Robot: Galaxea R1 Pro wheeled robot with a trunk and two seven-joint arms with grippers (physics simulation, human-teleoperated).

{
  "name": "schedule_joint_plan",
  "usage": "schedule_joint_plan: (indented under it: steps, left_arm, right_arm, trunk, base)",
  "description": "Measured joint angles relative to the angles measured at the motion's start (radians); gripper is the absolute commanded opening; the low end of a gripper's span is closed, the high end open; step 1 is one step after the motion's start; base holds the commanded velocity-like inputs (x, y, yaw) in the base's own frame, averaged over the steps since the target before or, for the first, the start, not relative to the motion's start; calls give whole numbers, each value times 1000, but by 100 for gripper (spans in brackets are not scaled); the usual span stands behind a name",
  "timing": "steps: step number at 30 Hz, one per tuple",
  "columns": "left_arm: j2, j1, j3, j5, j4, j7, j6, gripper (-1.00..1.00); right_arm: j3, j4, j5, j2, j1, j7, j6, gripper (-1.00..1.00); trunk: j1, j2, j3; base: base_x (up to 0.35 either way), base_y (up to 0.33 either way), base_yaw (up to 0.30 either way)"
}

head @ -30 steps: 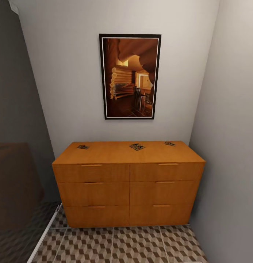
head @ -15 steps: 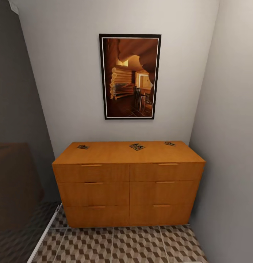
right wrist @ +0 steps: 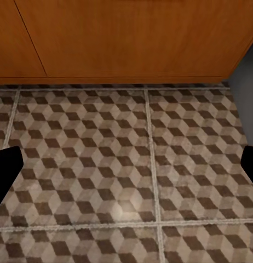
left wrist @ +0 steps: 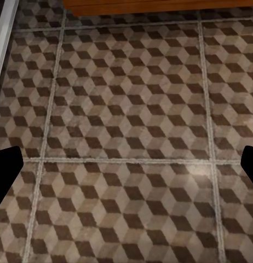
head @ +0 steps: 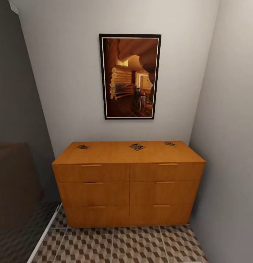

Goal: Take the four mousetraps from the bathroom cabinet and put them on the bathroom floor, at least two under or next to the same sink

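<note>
The orange-brown cabinet (head: 128, 175) stands against the back wall, all drawers shut. On its flat top lie small mousetraps: one at the left (head: 83, 147), one in the middle (head: 137, 147), one at the right (head: 169, 144). The middle patch looks wider; I cannot tell if it is two traps. Cube-patterned bathroom floor (head: 137, 244) spreads in front. My left gripper (left wrist: 126, 170) hangs open over the tiles, holding nothing, the cabinet base (left wrist: 159, 5) beyond it. My right gripper (right wrist: 126, 167) is open and empty too, near the cabinet front (right wrist: 132, 38). The sink is out of view.
A framed picture (head: 130, 76) hangs above the cabinet. A grey wall (head: 232, 146) closes the right side next to the cabinet. At the left stands a dark translucent panel (head: 16, 175) with a white rail (head: 44, 233) along the floor.
</note>
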Motion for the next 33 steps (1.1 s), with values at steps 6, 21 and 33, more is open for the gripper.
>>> schedule_joint_plan:
  steps: [6, 21, 33]
  left_arm:
    - [0, 0, 0, 0, 0, 0, 0, 100]
    - [0, 0, 0, 0, 0, 0, 0, 100]
    - [0, 0, 0, 0, 1, 0, 0, 100]
  right_arm:
    - [0, 0, 0, 0, 0, 0, 0, 100]
    - [0, 0, 0, 0, 0, 0, 0, 100]
    - [0, 0, 0, 0, 0, 0, 0, 100]
  trunk:
    - [0, 0, 0]
    - [0, 0, 0]
    - [0, 0, 0]
  base:
    - [0, 0, 0]
    - [0, 0, 0]
    - [0, 0, 0]
